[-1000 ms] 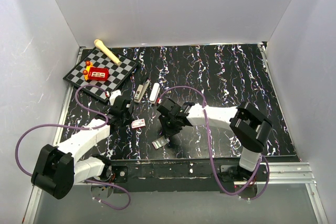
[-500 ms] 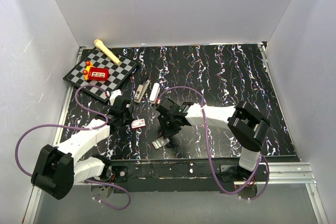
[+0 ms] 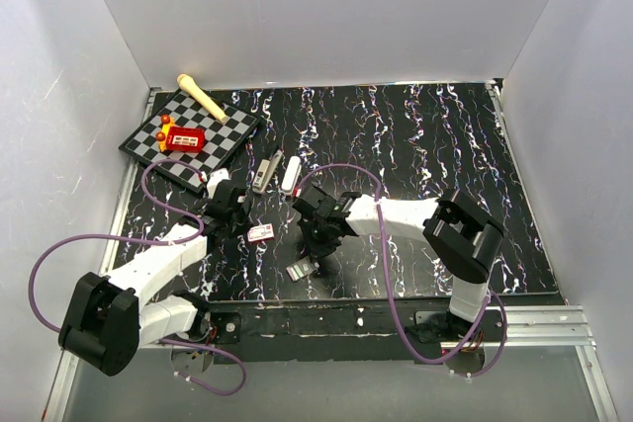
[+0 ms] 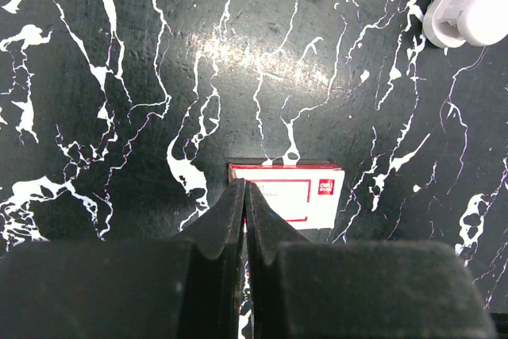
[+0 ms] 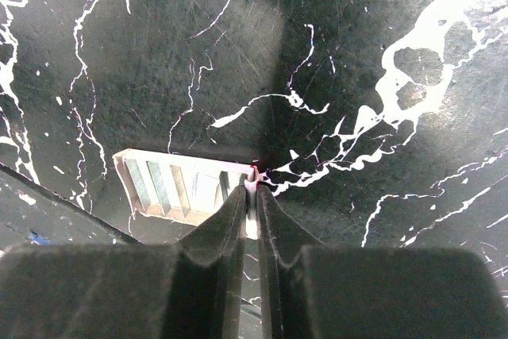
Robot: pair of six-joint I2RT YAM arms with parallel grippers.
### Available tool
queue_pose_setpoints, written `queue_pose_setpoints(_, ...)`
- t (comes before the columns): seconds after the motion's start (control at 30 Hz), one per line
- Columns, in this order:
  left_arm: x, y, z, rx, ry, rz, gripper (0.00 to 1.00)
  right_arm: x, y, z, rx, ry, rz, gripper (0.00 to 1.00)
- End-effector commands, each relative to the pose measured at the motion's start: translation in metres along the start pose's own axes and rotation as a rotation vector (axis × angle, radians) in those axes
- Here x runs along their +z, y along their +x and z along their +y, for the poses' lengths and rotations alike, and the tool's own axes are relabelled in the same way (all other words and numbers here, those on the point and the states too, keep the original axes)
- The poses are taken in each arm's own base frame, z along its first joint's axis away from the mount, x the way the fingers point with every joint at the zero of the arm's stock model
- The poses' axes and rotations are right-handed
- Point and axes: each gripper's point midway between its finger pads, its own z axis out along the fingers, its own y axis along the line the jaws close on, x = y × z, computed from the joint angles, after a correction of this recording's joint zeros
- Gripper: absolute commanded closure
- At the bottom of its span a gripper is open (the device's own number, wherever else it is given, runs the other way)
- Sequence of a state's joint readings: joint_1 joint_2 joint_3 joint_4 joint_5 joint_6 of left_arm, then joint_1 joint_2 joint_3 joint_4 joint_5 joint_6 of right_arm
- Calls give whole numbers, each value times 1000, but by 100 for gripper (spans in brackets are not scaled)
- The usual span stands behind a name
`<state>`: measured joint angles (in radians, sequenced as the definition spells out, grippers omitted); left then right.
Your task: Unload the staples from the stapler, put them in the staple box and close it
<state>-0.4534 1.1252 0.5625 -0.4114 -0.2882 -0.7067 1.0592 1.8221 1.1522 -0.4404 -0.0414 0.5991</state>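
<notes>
Right gripper (image 5: 252, 188), jaws pressed together, has edged downward above the staples (image 5: 178, 192) near the table's near edge. The staples are already out of the stapler (image 3: 262, 173). Left gripper (image 4: 244, 196) jaws are likewise pressed together.

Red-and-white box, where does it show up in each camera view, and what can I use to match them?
Top external: the red-and-white box lies left of centre, between the two arms.
Left wrist: bottom centre, right at the tips of the left end effector.
Right wrist: not in it.
Shared landmark: the white stick, beyond the box in the top external view and at top right in the left wrist view.
</notes>
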Motion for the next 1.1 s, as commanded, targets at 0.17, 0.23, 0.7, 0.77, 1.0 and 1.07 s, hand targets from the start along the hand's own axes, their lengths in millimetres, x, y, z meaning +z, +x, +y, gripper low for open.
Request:
queue_pose_setpoints(0.17, -1, -5, -2, -5, 18, -24, 100, -4, -12, 8, 4, -16, -11, 92)
queue_pose_setpoints(0.23, 0, -3, -1, -2, 12, -15, 100, -3, -11, 7, 4, -13, -4, 98)
queue_pose_setpoints(0.7, 5, 7, 9, -6, -39, 14, 100, -7, -34, -18, 110, 42, -43, 99)
queue_pose_setpoints(0.77, 6, 7, 10, -6, -50, 18, 100, -10, -44, -20, 124, 42, -60, 99)
queue_pose_setpoints(1.0, 15, 13, 13, 2, -103, 72, 100, -10, -67, -21, 148, 48, -81, 99)
queue_pose_setpoints(1.07, 16, 13, 14, 3, -113, 79, 100, -10, -72, -23, 154, 47, -85, 99)
